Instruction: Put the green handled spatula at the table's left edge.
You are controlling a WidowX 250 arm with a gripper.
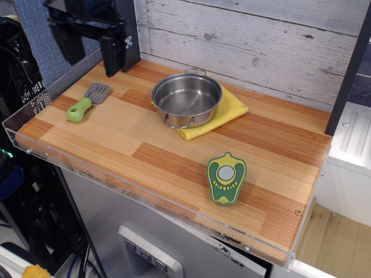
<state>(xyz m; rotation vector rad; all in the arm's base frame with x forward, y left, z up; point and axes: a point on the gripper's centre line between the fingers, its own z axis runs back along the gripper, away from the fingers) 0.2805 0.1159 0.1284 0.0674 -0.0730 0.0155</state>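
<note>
No text, brand, number or label can be read anywhere. A small white mark sits on the dark hand (93, 49), too small to make out. The pepper-shaped toy (226, 178) carries only a plain grey disc and yellow dots, with no lettering.

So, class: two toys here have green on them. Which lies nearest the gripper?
The green handled spatula, by the table's left edge below the raised open gripper. The pepper-shaped toy lies far right.

lime-green-handled grey spatula (87, 102), yellow cloth (229, 110)
</note>
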